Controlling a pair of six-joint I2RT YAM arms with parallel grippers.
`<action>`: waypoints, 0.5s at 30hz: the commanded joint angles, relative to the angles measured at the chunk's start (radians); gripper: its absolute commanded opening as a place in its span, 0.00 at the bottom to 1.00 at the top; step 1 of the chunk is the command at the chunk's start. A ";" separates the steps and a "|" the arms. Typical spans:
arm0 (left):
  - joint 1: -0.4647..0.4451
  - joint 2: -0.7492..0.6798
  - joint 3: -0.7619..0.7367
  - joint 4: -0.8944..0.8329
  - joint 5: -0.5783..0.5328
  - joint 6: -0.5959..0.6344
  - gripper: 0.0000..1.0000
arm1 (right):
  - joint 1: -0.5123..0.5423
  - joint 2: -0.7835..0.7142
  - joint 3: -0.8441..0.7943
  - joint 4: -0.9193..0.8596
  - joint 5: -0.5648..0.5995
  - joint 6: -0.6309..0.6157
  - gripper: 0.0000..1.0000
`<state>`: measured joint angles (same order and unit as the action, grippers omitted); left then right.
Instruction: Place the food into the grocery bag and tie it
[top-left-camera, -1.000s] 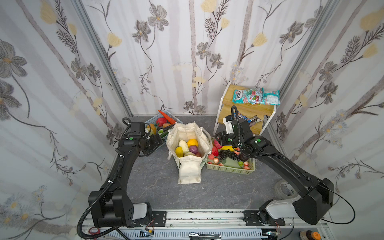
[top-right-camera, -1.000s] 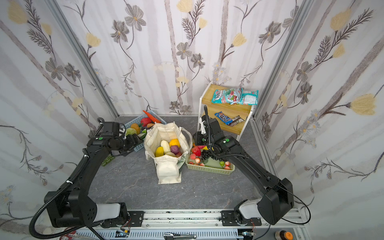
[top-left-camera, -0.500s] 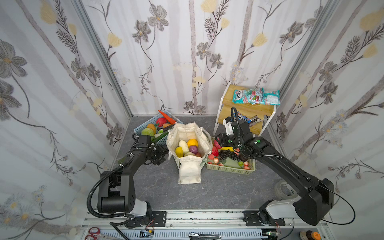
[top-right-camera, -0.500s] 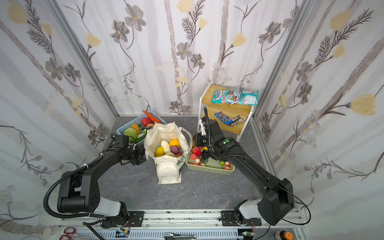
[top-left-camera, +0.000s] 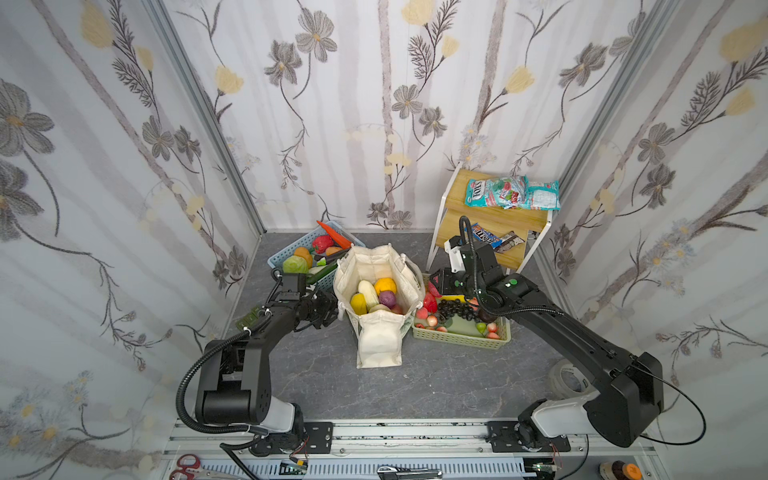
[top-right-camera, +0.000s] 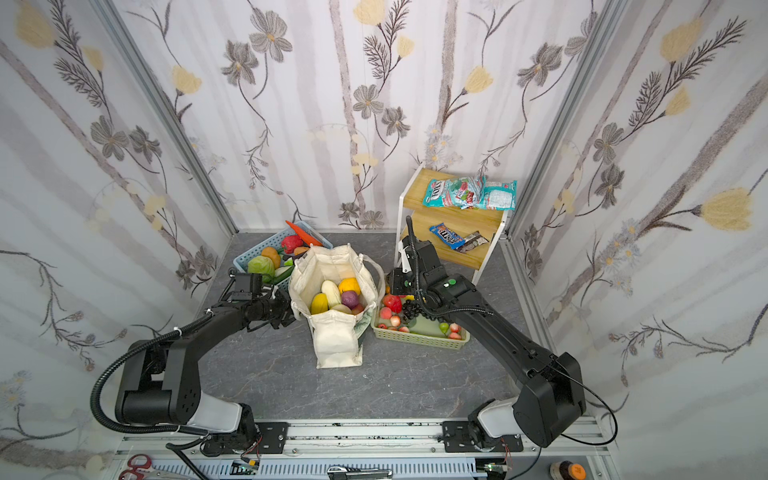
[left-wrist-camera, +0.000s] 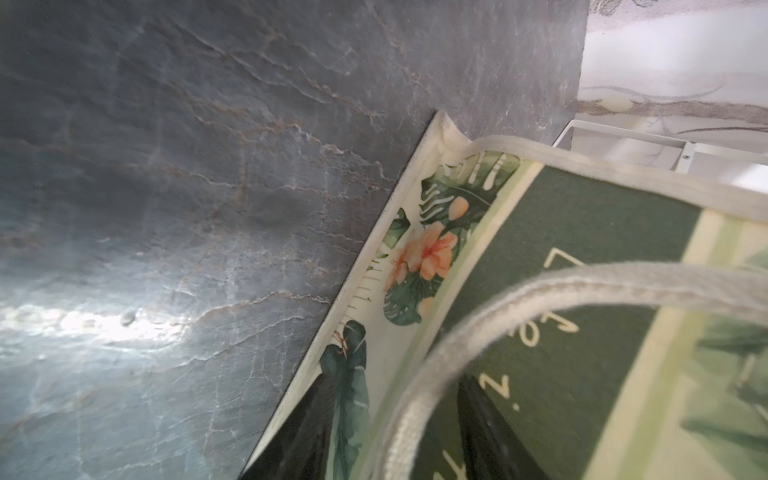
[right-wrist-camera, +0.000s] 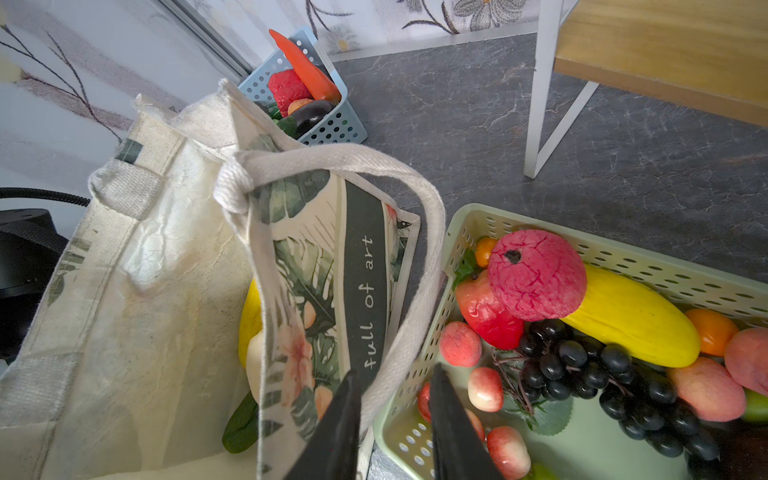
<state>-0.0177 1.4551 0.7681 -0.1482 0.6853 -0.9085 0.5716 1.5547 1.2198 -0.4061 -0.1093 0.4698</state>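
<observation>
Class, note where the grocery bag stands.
In both top views the grocery bag stands mid-floor between the blue basket, left, and the pale green basket, right.

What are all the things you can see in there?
grocery bag: one, cream with green leaf sides, middle of floor, open
food: several, orange, yellow, pale, purple, inside bag
blue basket: one, behind bag, vegetables inside
green basket: one, right of bag, fruit inside
shelf: one, wood and white, back right
teal packets: a few, top shelf
blue packet: one, lower shelf
scissors: one, red, front rail
left gripper: black, open around a bag handle
right gripper: black, other handle between its jaws
</observation>
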 joint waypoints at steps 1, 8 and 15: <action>0.000 -0.031 -0.001 -0.011 0.024 -0.008 0.50 | 0.000 0.001 -0.003 0.030 -0.007 0.003 0.30; -0.011 0.001 -0.029 -0.011 0.033 0.014 0.42 | 0.000 0.006 -0.002 0.032 -0.007 0.006 0.30; -0.012 0.014 -0.028 0.022 0.027 0.005 0.27 | -0.023 0.012 -0.026 0.051 0.010 0.023 0.31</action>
<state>-0.0299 1.4658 0.7383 -0.1516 0.7044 -0.8978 0.5594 1.5581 1.2098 -0.4000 -0.1093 0.4706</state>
